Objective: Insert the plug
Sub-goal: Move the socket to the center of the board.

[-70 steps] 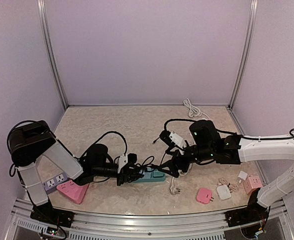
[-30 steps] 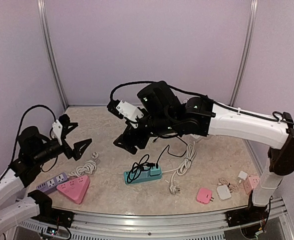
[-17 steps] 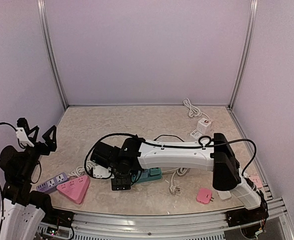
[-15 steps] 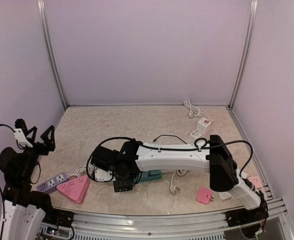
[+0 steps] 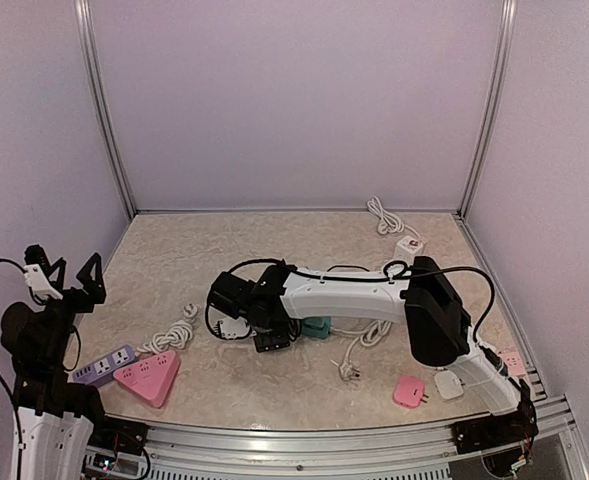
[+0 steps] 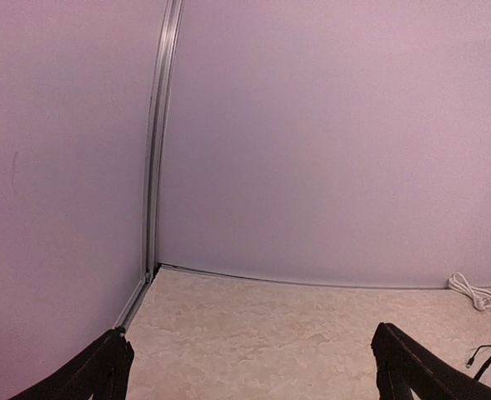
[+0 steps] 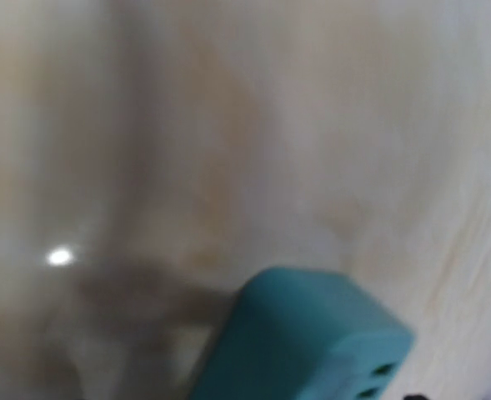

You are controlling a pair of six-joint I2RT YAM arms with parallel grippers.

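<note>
On table middle, teal power strip point(image 5: 317, 327) lies flat. Right gripper point(image 5: 270, 338) sits low at its left end. Its finger state cannot be told, as wrist view is blurred and shows only strip's socket end. White plug point(image 5: 347, 372) on table just in front of strip, unheld. Far left, left gripper point(image 5: 66, 262) up high, fingers point(image 6: 103, 371) spread wide, empty.

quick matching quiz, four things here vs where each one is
1. pink triangular strip
2. teal strip
3. pink square adapter
4. left gripper

A. front right, beside a white adapter
B. raised at far left, open
C. mid-table, partly hidden by the right arm
D. front left, beside the purple strip

Pairs: 1-D, 2-C, 3-A, 4-B
</note>
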